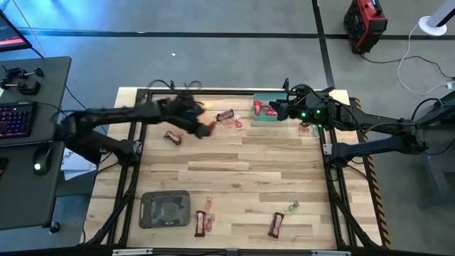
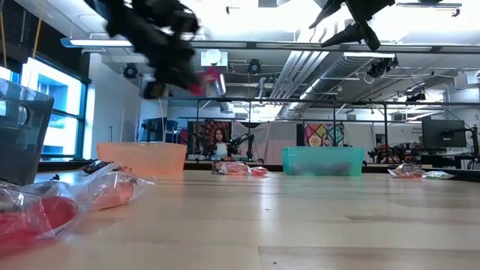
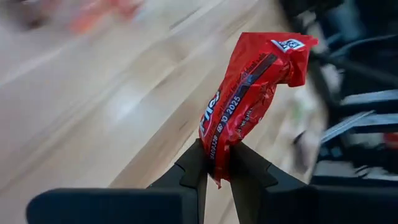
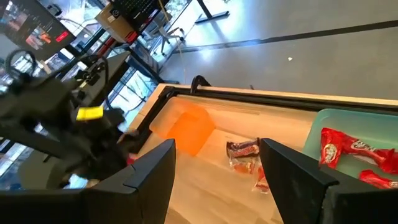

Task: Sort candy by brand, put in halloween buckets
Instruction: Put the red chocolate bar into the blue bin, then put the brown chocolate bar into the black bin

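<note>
My left gripper [image 3: 216, 171] was clamped on a red candy [image 3: 249, 93], prob near the orange bucket [image 4: 186, 129]. Right gripper [image 4: 214, 162] hung open over the green bucket [image 4: 348, 121] w/ red candies inside.

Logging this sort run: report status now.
Left gripper shut on red candy, raised above table. Right gripper open, over green bucket. Red candies already in green bucket. Nothing blocking.

Red candy wrapper [image 3: 249, 99] pinched upright in left gripper [image 3: 216, 171], more red candy [image 4: 348, 155] in green bucket [image 4: 373, 124]
</note>
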Action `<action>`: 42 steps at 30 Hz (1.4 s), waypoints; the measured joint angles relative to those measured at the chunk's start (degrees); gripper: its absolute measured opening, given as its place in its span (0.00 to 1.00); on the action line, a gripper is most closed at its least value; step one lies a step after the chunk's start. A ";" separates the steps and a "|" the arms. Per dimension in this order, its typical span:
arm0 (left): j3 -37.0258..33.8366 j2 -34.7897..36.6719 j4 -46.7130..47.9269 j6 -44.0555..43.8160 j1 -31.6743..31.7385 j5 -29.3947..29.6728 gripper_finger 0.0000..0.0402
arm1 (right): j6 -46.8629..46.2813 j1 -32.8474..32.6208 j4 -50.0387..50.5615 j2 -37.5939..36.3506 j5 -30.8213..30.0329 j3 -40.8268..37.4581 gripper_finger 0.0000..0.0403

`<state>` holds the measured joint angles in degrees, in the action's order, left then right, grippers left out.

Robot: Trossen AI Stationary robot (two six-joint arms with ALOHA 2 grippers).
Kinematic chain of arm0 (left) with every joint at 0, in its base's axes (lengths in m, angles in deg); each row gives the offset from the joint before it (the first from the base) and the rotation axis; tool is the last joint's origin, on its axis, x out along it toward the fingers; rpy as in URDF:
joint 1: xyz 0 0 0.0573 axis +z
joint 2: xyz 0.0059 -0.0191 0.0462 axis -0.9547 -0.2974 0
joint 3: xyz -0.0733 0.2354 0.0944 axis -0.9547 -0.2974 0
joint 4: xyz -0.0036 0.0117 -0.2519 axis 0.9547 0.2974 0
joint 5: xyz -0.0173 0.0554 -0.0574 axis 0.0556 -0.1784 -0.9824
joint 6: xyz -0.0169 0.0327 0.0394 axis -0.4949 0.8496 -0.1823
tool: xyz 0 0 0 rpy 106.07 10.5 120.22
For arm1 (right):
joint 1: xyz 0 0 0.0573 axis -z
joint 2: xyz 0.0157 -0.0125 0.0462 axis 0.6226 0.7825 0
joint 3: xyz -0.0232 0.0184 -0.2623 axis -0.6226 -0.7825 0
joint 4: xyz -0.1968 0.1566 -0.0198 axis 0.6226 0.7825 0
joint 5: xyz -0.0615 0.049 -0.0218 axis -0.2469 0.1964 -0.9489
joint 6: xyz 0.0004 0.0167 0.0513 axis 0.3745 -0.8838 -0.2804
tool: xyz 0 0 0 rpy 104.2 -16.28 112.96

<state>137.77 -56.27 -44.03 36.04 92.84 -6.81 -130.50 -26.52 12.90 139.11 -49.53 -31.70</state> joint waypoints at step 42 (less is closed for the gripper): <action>53.35 -49.28 -5.80 13.68 7.40 -11.92 0.55 | -1.76 0.00 1.37 0.00 -4.08 -0.02 0.56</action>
<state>191.13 -105.55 -49.83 49.72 100.24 -18.73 -132.26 -26.52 14.26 139.11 -53.61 -31.72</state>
